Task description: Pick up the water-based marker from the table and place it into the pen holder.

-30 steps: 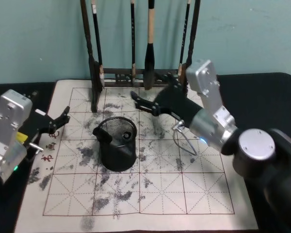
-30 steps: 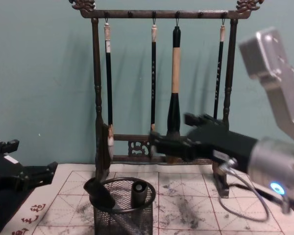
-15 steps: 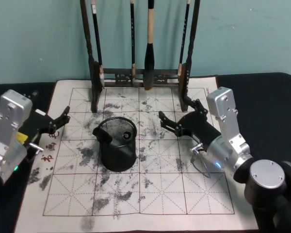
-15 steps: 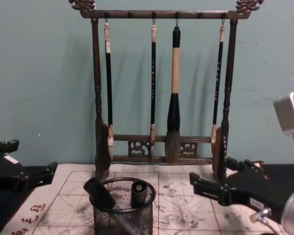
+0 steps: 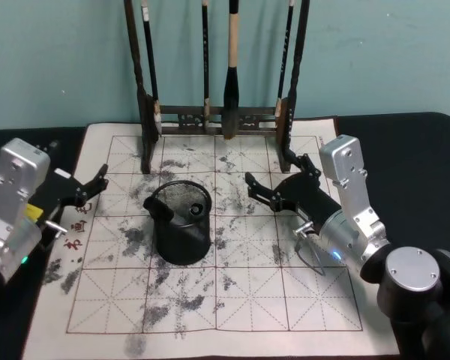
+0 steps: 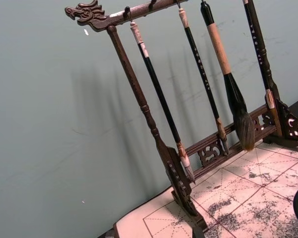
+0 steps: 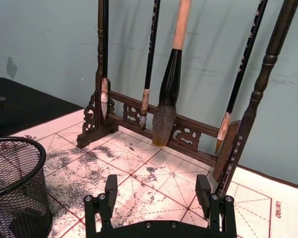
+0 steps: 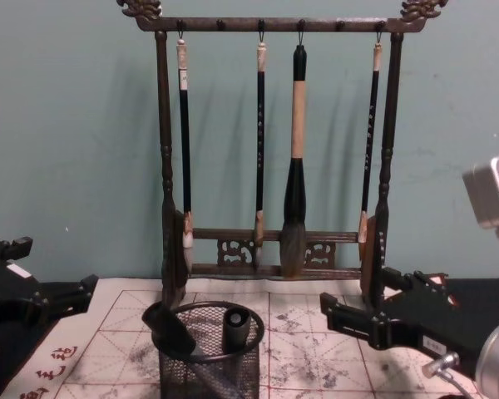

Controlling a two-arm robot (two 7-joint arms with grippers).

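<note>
Right gripper (image 5: 276, 190): you see it empty, jaws apart, right of the pen holder.
Left gripper (image 5: 86, 189): jaws apart, at the mat's left edge.
Pen holder (image 5: 181, 236): one; your water-based marker (image 8: 236, 327) stands inside.
Brush rack (image 8: 165, 208): one, four brushes (image 8: 294, 183).

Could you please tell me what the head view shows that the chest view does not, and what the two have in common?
Head view alone: the whole ink-stained gridded practice mat lying on the black table, and both silver arms from above.

Chest view alone: the carved top bar of the dark wooden brush rack with four hanging brushes at full length.

Shared: the black wire-mesh pen holder with the black-capped marker standing inside, the open right gripper beside it, and the left gripper parked at the left.
</note>
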